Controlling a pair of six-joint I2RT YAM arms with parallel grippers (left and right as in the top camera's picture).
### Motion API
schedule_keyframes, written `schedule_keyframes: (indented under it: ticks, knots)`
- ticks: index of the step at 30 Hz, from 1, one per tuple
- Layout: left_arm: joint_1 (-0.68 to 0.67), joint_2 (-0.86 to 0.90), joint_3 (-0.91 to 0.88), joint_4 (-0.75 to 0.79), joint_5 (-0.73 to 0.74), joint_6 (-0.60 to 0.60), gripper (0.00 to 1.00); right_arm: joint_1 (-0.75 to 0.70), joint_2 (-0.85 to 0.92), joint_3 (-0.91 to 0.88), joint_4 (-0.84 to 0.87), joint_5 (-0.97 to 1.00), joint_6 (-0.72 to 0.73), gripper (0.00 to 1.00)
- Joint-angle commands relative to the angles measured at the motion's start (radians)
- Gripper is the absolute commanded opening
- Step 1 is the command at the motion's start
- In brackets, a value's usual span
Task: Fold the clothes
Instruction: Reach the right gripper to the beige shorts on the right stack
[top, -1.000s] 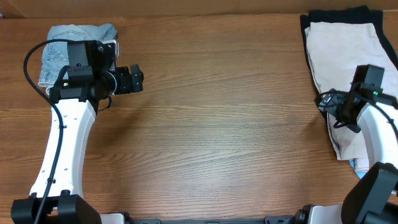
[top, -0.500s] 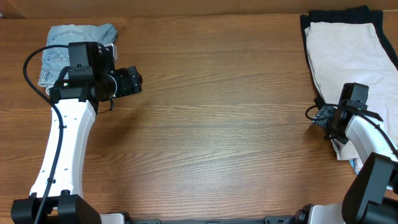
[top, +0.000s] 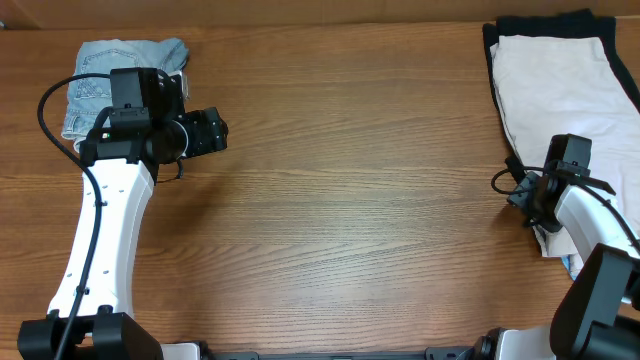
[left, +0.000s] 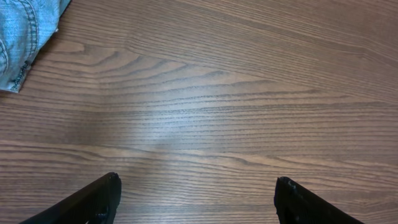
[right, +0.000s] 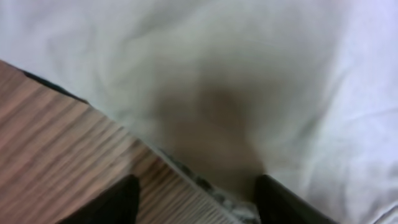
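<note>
Cream-beige shorts lie flat at the far right on a black garment. My right gripper is low over their lower left edge. In the right wrist view it stands open astride that hem: one finger over the wood, the other over the cream cloth. Folded light-blue denim shorts rest at the back left. My left gripper is just right of them, open above bare table, with the denim off to its upper left.
The wooden table runs between the two arms. The left arm's white link crosses the front left. A small bluish scrap peeks from under the cream shorts near the right arm's base.
The right gripper has moved forward and left off the cream shorts to their lower left edge, its jaws narrowing. The left gripper has narrowed a little and hardly moved.
</note>
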Motion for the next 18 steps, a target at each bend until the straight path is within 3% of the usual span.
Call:
schedule_keyframes:
  ticks: [1, 4, 8, 10, 15, 18]
  knots:
    - [-0.009, 0.005, 0.015, 0.002, 0.011, -0.01, 0.81, 0.002, 0.023, -0.001, 0.003, 0.045, 0.004, 0.65]
    - [-0.009, 0.005, 0.015, 0.005, 0.008, -0.009, 0.81, 0.002, 0.035, -0.001, 0.007, 0.048, 0.004, 0.56]
    - [-0.008, 0.005, 0.015, 0.012, 0.008, -0.009, 0.8, 0.002, 0.039, 0.0, 0.013, 0.064, 0.004, 0.25]
    - [-0.008, 0.005, 0.015, 0.012, 0.008, -0.008, 0.78, 0.002, 0.039, 0.0, 0.022, 0.066, 0.004, 0.17]
    - [-0.008, 0.005, 0.015, 0.028, 0.008, 0.021, 0.42, 0.002, 0.036, 0.06, -0.043, 0.018, -0.032, 0.04]
    - [-0.008, 0.005, 0.017, 0.061, 0.008, 0.021, 0.34, 0.002, 0.032, 0.145, -0.146, -0.072, -0.087, 0.04]
